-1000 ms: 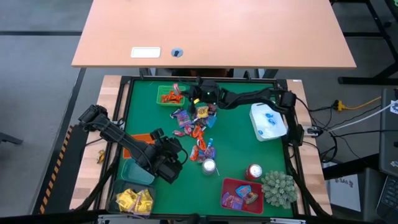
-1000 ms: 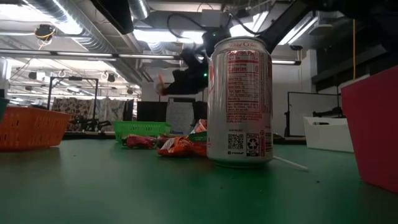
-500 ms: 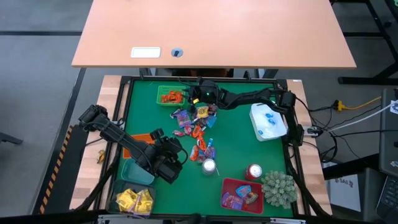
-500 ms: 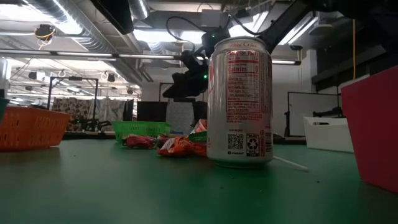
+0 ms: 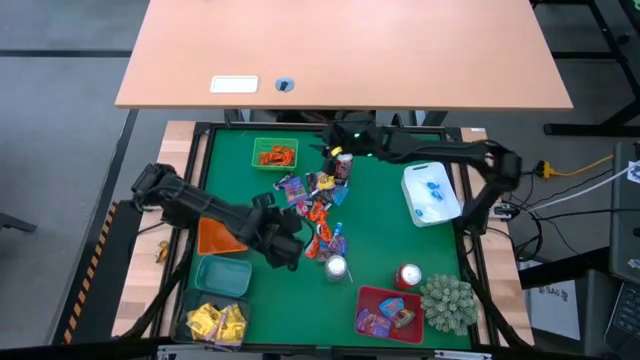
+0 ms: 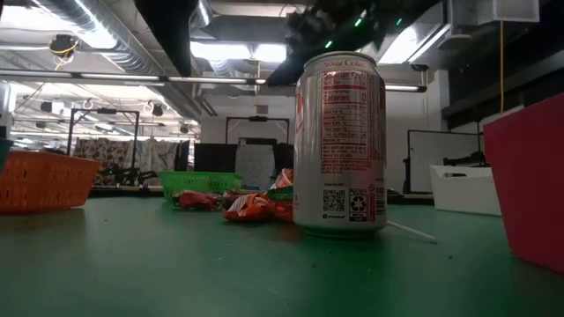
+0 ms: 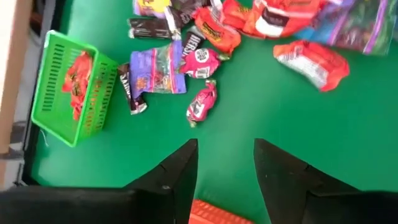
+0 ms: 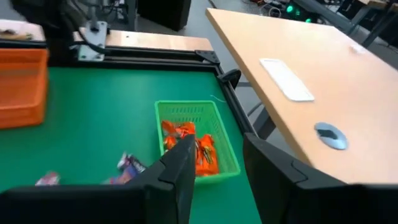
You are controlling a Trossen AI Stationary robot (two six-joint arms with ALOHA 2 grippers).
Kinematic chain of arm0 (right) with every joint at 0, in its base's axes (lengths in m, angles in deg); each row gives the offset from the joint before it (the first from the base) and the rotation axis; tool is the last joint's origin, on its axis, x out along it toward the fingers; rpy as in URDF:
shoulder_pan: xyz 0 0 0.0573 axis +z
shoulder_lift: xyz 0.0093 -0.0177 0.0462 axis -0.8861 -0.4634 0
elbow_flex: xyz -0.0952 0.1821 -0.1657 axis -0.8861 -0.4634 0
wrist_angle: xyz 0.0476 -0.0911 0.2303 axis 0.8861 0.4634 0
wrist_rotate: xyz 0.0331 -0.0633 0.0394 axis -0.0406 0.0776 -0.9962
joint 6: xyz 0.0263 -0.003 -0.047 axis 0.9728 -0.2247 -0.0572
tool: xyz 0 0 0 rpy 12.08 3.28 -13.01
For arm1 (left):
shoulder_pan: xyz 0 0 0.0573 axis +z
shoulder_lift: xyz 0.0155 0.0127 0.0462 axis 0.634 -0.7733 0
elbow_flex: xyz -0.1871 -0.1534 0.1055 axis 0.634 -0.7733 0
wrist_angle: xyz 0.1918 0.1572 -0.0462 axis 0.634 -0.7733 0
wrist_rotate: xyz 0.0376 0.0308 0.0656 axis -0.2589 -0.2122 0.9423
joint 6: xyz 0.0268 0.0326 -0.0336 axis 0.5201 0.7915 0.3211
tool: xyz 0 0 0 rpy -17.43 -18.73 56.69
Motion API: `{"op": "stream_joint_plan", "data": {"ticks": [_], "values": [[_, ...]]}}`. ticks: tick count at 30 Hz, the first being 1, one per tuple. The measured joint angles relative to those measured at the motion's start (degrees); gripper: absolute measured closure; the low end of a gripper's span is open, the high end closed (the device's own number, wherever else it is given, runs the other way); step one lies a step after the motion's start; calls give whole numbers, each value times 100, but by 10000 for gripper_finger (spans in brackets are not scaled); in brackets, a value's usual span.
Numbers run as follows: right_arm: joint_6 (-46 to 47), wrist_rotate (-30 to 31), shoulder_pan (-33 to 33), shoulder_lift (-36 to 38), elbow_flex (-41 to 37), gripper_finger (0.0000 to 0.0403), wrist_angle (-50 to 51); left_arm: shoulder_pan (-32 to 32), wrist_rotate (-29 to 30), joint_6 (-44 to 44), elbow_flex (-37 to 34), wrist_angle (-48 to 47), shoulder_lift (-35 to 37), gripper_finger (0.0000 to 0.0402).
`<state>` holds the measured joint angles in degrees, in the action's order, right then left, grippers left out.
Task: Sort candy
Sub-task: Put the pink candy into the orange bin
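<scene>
The green table mat (image 5: 385,240) carried the candy (image 5: 318,205) piled just ahead of the left gripper (image 7: 225,163), whose jaws gaped empty. The right gripper (image 8: 214,163), also parted and empty, hung to the right of the green basket (image 8: 198,144); a wooden desk (image 5: 340,50) stood beyond.

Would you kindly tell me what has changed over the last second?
The left gripper, open and empty, moved from beside the teal bin up toward the central candy pile. The right gripper, open and empty, pulled back from beside the green mesh basket up and to the right. The bins and cans stayed put, but the candy the right gripper held was released into the green basket.
</scene>
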<state>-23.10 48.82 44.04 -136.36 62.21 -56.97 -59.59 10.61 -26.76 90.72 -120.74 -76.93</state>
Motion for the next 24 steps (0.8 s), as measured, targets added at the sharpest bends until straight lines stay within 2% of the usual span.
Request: {"op": "stream_joint_plan", "data": {"ticks": [4, 12, 19, 24], "values": [[-212, -18, 0, 733, 0, 269, 870, 319, -341, 789, -270, 342, 0, 279], [-216, 2, -4, 1884, 0, 269, 2506, 1013, -1124, 1970, -1525, 1573, -9, 322], [-205, 151, -5, 2428, -2, 269, 3525, 1691, -1560, 2740, -2086, 2445, -4, 335], [-89, 150, -4, 2474, -5, 269, 3905, 2065, -1413, 2677, -2142, 2549, -4, 335]]}}
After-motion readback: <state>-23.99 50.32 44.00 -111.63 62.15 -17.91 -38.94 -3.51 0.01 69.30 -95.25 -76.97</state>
